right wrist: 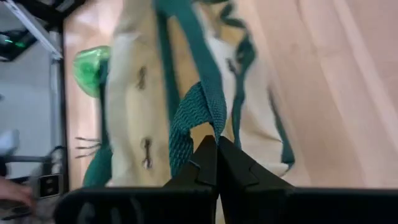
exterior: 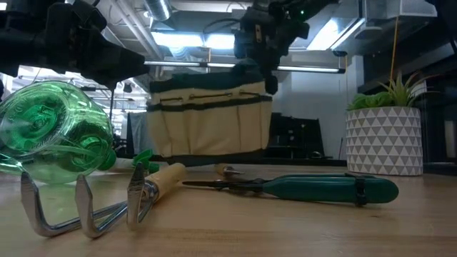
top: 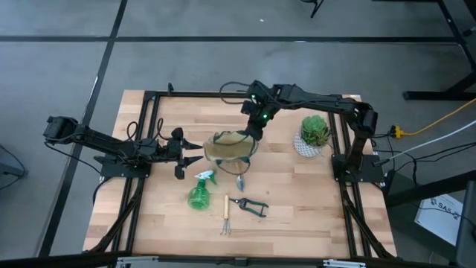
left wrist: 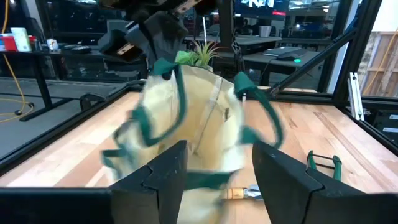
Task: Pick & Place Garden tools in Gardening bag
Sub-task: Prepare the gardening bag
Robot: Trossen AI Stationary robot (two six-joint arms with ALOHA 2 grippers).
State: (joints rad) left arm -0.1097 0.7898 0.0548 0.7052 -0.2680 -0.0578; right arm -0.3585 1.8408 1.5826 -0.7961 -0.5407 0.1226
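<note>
Above the middle of the wooden desk [top: 297, 193], the beige fabric gardening bag with dark green trim [top: 229, 147] hangs limp and light from one webbing handle [right wrist: 198, 106] pinched in the right gripper's [right wrist: 216, 151] jaws, while the left gripper's [left wrist: 217, 165] jaws stand spread just beside it.

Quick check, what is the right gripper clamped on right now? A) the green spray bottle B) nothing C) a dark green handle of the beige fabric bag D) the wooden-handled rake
C: the right gripper is shut on a dark green webbing handle of the beige fabric gardening bag.
</note>
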